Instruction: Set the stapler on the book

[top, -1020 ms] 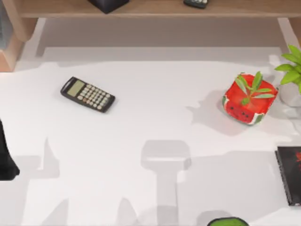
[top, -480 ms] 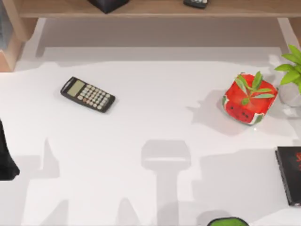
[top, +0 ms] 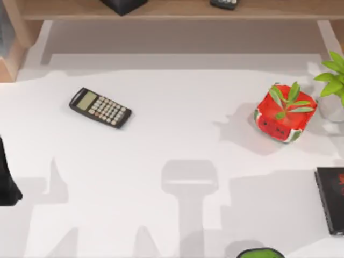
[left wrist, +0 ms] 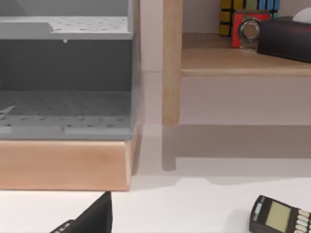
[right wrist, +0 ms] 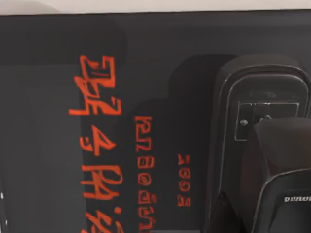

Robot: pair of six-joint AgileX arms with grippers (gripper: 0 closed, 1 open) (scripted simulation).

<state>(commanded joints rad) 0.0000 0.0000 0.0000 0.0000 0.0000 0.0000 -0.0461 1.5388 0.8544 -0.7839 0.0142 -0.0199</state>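
where it lies flat, stapler point(right wrist: 260, 131) on book point(right wrist: 97, 121)

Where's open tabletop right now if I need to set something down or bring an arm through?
The widest bare patch is the table's middle, bordered by the calculator on the left and the red watermelon planter on the right. The right edge is crowded: planter, a white-potted plant, and the book below them. A green object sits at the near edge.
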